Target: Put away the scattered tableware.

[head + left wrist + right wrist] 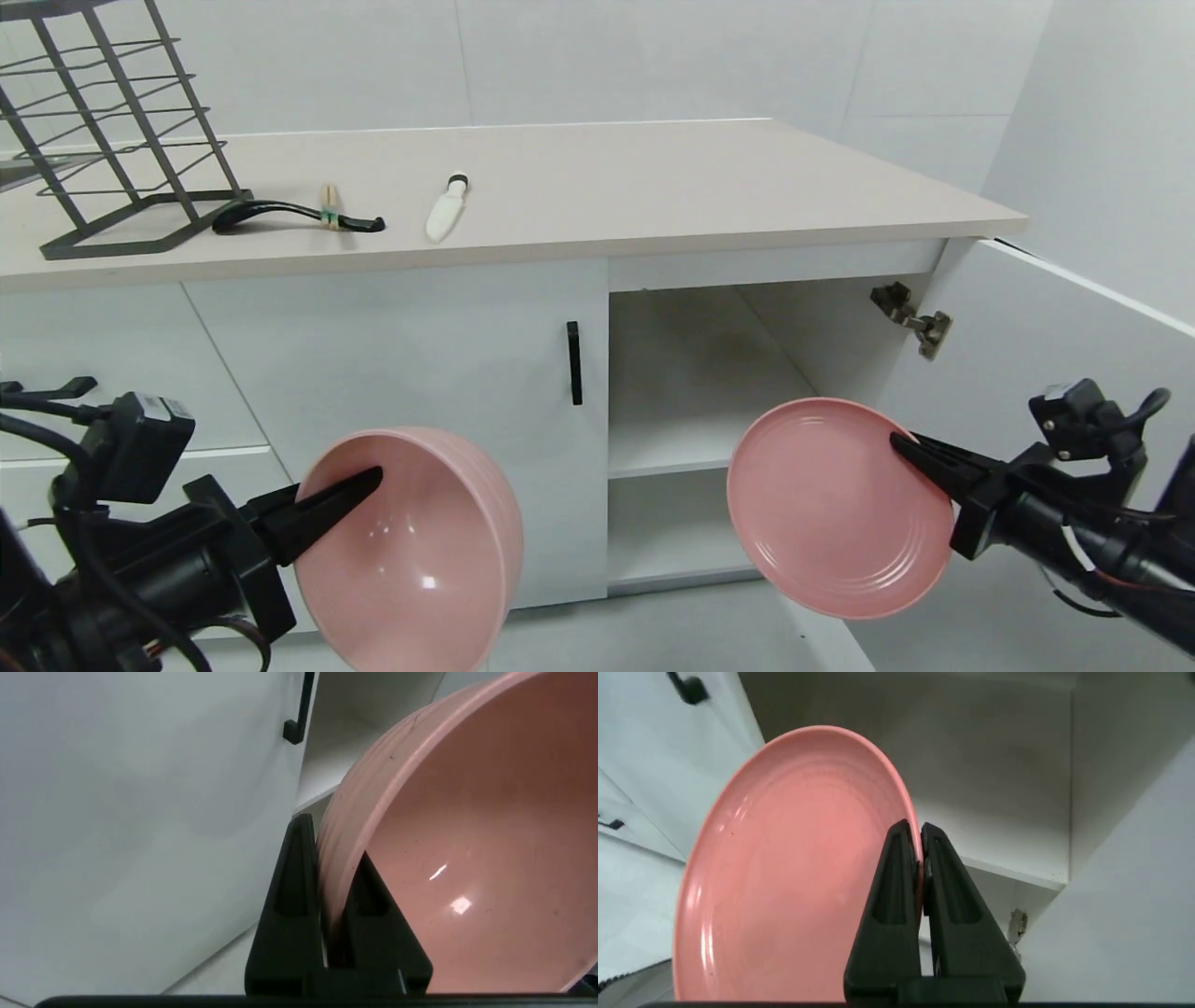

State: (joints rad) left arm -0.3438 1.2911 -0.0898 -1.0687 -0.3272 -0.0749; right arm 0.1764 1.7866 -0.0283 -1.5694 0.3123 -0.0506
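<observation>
Now | left fingers (327, 504) clamped on pink bowl (420, 569) | right fingers (934, 462) clamped on pink plate (822, 513) | cabinet (691, 355) open

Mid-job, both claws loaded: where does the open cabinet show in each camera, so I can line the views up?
Head view: the open cabinet is under the counter, centre-right, behind the pink plate.
Left wrist view: a strip of its interior shows past the pink bowl rim.
Right wrist view: its interior lies behind the pink plate.
Shared landmark: the closed door's black handle, beside the opening.
</observation>
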